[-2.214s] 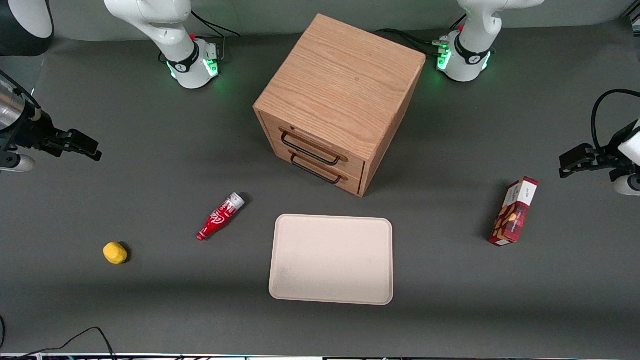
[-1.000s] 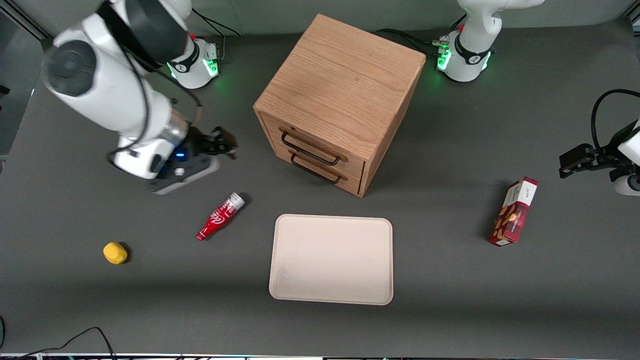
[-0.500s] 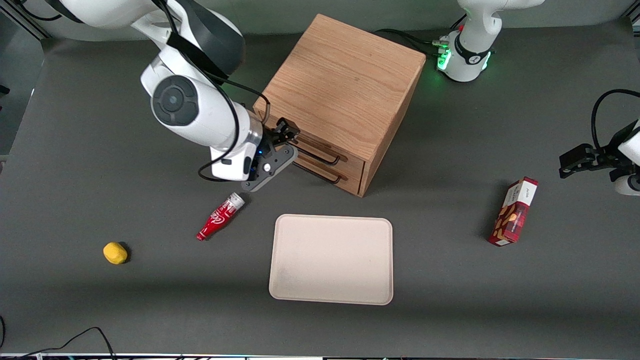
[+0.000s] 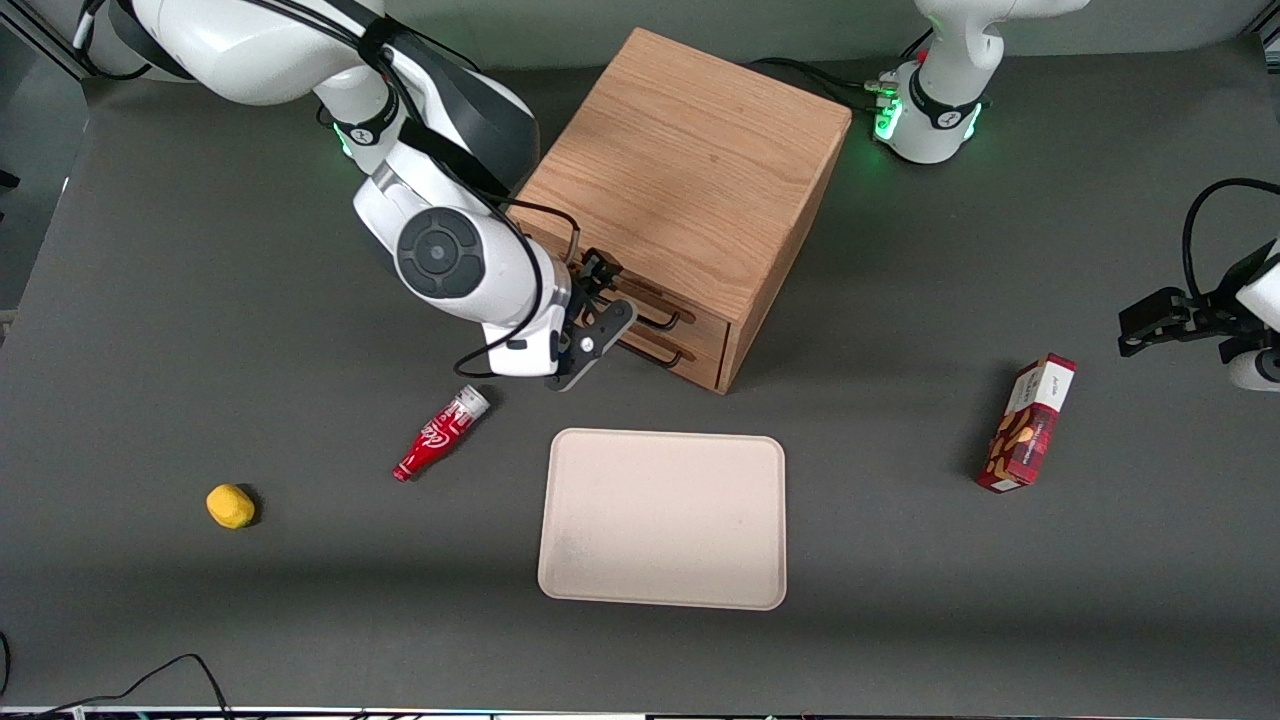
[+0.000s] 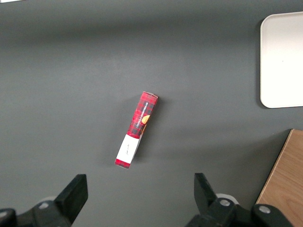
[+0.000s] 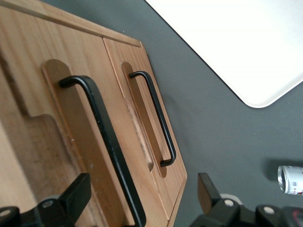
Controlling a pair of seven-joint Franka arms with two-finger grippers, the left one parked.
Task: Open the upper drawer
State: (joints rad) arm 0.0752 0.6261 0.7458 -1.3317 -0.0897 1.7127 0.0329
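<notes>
— How do the fingers [image 6: 142, 205] stand?

— Released, spread wide, one black fingertip [image 6: 75, 196] on each side of the long black wire handle [image 6: 106, 142] of the upper light-oak drawer [image 4: 655, 300], none touching it.

— And the drawer itself?

— Straight in front of the fingers, shut flush in the cube-shaped oak cabinet [image 4: 690, 180]. Just past it lies the matching lower drawer [image 6: 142, 127] with its own black handle [image 6: 158, 123].

— Farther out?

— The pale rectangular tray [image 4: 662, 518] lies on the grey bench [image 4: 900, 600], nearer the front camera than the fingers. The red bottle [image 4: 440, 433] lies beside the tray, near the fingers. The yellow lump [image 4: 230, 505] sits well apart, and the red carton [image 4: 1027, 423] lies toward the parked arm's end.
</notes>
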